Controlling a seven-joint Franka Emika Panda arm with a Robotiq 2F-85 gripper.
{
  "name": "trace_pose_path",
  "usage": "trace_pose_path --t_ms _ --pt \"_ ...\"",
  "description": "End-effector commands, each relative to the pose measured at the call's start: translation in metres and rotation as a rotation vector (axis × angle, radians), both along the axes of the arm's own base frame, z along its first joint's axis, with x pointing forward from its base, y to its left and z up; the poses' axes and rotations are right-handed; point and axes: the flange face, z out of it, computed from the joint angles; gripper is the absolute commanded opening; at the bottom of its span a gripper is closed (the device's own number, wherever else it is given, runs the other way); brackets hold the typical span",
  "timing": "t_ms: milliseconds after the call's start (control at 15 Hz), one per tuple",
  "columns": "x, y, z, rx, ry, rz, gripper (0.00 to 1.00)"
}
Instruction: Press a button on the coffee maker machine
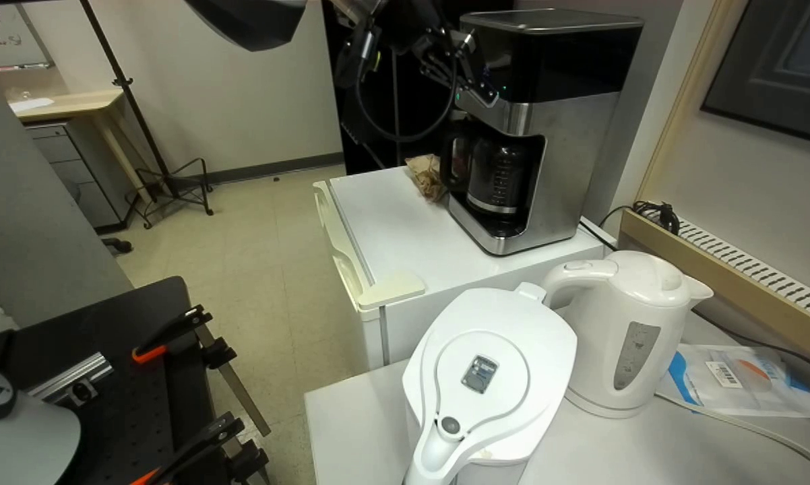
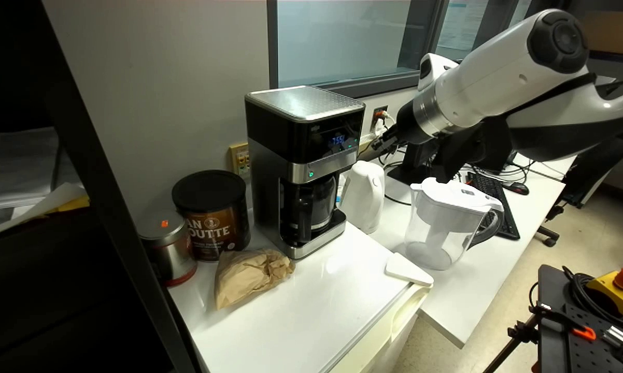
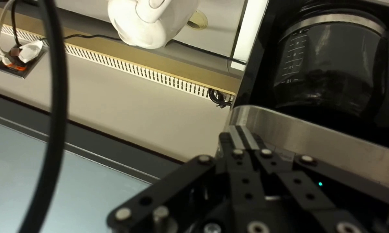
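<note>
The coffee maker machine [image 1: 573, 148] is tall with a black top and silver body. It stands on a white fridge top and also shows in an exterior view [image 2: 285, 137]. Its lit blue display [image 2: 337, 140] and a green light [image 2: 311, 174] are on the front. The dark glass carafe [image 1: 499, 172] sits in its base. My gripper [image 3: 243, 137] is shut and empty, fingers together, in front of the machine's silver band [image 3: 311, 139]. In an exterior view the gripper [image 2: 378, 144] shows a small gap from the front panel. The fingers hide part of the panel in the wrist view.
A white kettle [image 1: 624, 350] and a water filter pitcher [image 1: 492, 391] stand on the neighbouring table. A paper bag [image 2: 252, 274], a coffee tin [image 2: 213, 212] and a metal can [image 2: 166, 246] are beside the machine. A black cable [image 3: 57, 97] loops by the gripper.
</note>
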Motion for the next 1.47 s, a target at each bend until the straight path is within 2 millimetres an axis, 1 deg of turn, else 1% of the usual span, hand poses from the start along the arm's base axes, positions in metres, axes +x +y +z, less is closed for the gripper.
trace_pose_path --t_ms 0,200,400,467,533,600,667,733,800,867,1000,1267,1400 --pt "0.004 0.0 -0.003 0.007 -0.004 -0.001 0.0" --pt "0.005 0.001 -0.01 -0.002 0.005 0.008 0.0" --pt "0.01 0.008 -0.014 -0.005 -0.001 0.028 0.0" --pt "0.012 0.01 -0.014 -0.003 -0.005 0.035 0.0" --pt "0.014 0.012 -0.009 -0.001 -0.014 0.044 0.0" --pt "0.019 0.013 -0.015 0.01 -0.01 0.045 0.0" --pt "0.023 0.013 -0.016 0.003 -0.013 0.045 0.0" --pt "0.025 0.015 -0.012 0.002 -0.02 0.051 0.0" --pt "0.03 0.015 -0.018 0.01 -0.018 0.051 0.0" --pt "0.034 0.015 -0.016 0.0 -0.022 0.049 0.0" --pt "0.043 0.014 -0.023 0.009 -0.022 0.047 0.0" --pt "0.051 0.017 -0.029 -0.002 -0.022 0.042 0.0" --pt "0.05 0.019 -0.03 -0.003 -0.021 0.052 0.0"
